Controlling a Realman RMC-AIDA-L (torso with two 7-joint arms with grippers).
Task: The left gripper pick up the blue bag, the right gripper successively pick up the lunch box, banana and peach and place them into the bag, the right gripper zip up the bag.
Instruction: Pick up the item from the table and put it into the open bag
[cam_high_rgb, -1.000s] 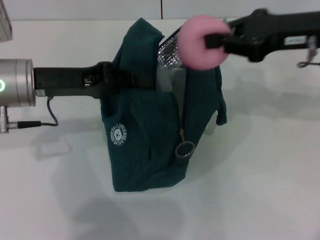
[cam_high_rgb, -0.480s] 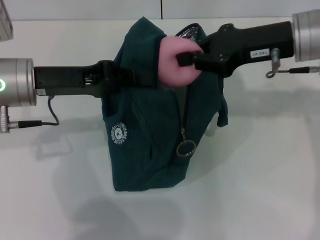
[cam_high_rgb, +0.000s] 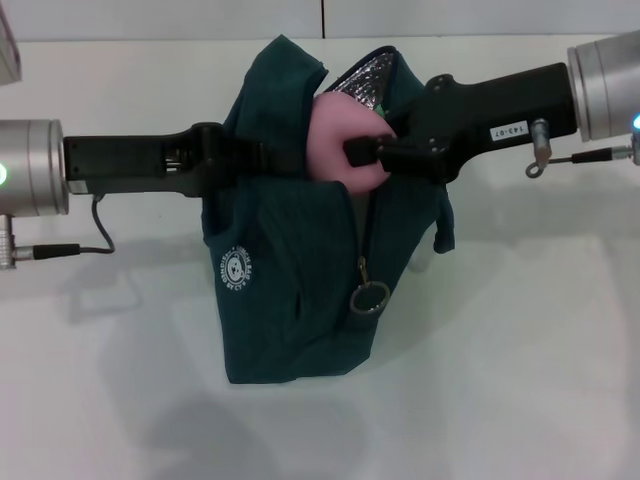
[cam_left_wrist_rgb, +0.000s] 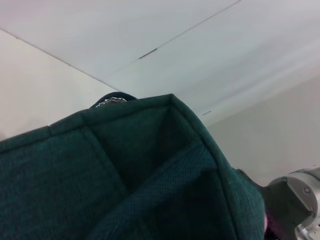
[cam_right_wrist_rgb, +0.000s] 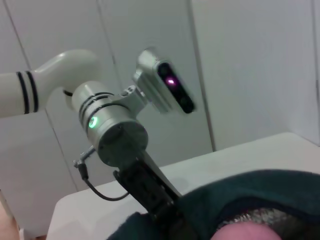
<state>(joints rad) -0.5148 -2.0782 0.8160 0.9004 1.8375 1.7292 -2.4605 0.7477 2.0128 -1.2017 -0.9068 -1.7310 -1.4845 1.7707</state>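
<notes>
L gripper (cam_high_rgb: 243, 157) clamped on upper edge of blue bag (cam_high_rgb: 290, 290), holding it upright on table (cam_high_rgb: 520, 380); peach (cam_high_rgb: 345, 140) sits in bag's open mouth, R gripper (cam_high_rgb: 368, 152) closed on it from right

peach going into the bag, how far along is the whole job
Nearly finished. The left claw holds the blue bag upright by its rim. The right claw grips the peach right at the bag's open mouth, not yet released. No lunch box or banana shows on the table, so they are probably inside already, though the interior is hidden. Left: drop the peach, then close the zipper by its ring pull.
</notes>
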